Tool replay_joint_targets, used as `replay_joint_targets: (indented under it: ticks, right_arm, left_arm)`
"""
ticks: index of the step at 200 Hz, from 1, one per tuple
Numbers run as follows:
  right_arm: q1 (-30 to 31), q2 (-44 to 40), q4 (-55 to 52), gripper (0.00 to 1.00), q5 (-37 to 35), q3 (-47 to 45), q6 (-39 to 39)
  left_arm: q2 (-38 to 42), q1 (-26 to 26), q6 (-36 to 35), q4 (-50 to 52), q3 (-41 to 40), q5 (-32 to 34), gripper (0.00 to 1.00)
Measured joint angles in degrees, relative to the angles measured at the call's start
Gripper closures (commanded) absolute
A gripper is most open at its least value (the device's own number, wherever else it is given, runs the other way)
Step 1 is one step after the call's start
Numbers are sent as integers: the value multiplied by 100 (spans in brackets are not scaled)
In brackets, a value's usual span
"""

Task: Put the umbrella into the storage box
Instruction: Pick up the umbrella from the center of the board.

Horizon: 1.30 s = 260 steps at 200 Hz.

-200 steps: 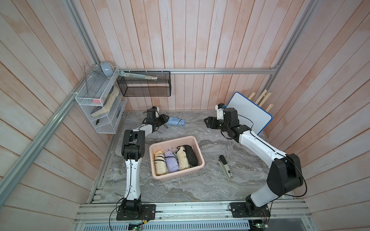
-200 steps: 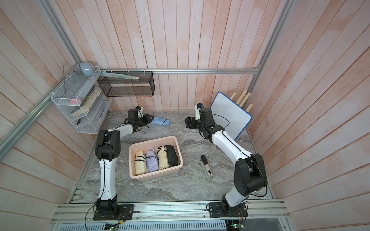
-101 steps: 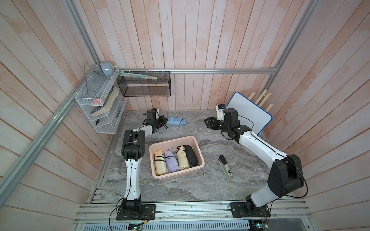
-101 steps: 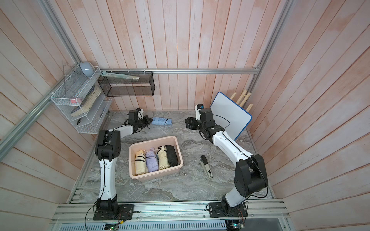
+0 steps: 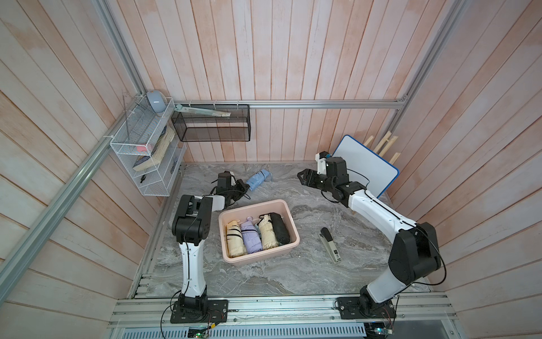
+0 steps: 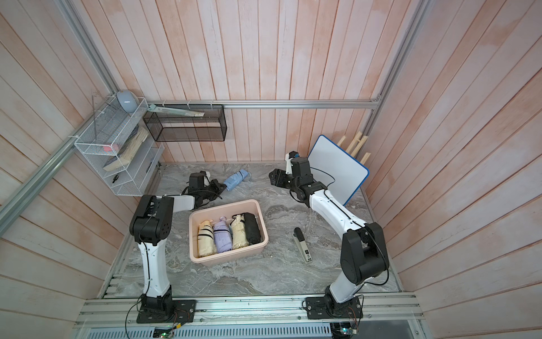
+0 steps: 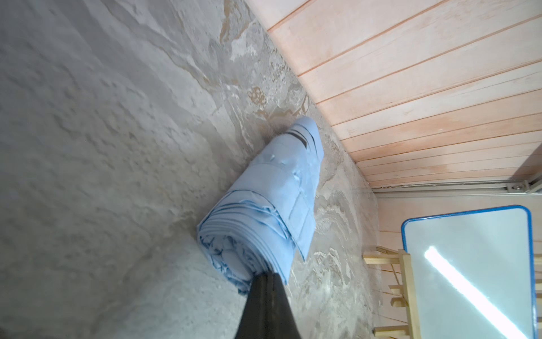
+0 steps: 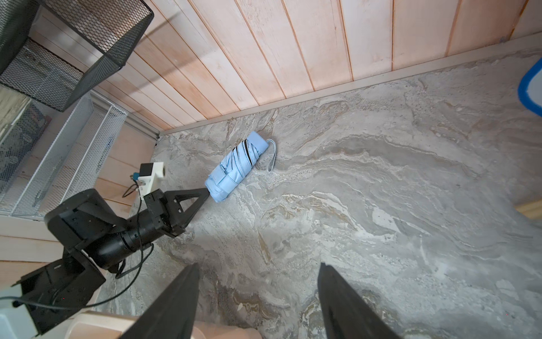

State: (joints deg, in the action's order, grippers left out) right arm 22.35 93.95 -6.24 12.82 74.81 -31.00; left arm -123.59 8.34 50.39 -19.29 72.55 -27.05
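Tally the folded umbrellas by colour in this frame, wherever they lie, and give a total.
Beige umbrellas: 2, in the storage box
Lavender umbrella: 1, in the storage box
Black umbrella: 1, in the storage box
Light blue umbrella: 1, on the table
Total: 5

Left wrist view: the left gripper (image 7: 267, 274) has its fingers pressed together at the end of the blue umbrella (image 7: 272, 190), and we cannot tell whether any fabric is pinched between them. The edge cuts off the gripper's body and part of the whiteboard (image 7: 469, 264). Right wrist view: we get only a sliver of the storage box (image 8: 96, 321) rim, and the right gripper (image 8: 259, 265) fingers run out of view at the edge. In a top view the label on the stapler (image 5: 330, 245) is too small for us to read.
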Motion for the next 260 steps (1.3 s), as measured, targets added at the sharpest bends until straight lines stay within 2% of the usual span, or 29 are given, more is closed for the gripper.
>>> replay_joint_targets:
  ticks: [13, 26, 53, 76, 98, 127, 150, 183, 230, 260]
  right_arm:
    - [0, 37, -2, 31, 39, 15, -92]
    - [0, 48, -24, 31, 52, 15, -155]
    - [0, 48, -22, 31, 57, 11, -179]
    - [0, 48, -22, 31, 55, 4, -179]
    - [0, 48, -22, 31, 57, 4, -179]
    - [0, 55, -87, 31, 57, 15, -175]
    - [0, 68, -138, 31, 55, 31, -160]
    - [0, 129, -179, 31, 57, 105, -151]
    - [0, 280, -238, 31, 59, 249, -151]
    - [0, 280, -282, 31, 81, 249, -153]
  left_arm:
    - [105, 33, 9, 48, -111, 2, 67]
    - [284, 11, -74, 192, -216, 33, 57]
    - [680, -181, -509, 688, -114, 103, 44]
    - [723, -313, -975, 1054, 387, 197, 37]
    - [435, -310, -1423, 1360, 1198, 201, 36]
    - [-356, -286, -1961, 1674, 2358, 188, 35]
    - [-922, -282, -2190, 1950, 2889, 168, 35]
    - [-1462, -278, -2304, 2295, 3163, 13, 35]
    - [-1659, -190, -2216, 2251, 3180, -643, 36]
    - [-1753, -83, -2149, 2142, 3252, -986, 50]
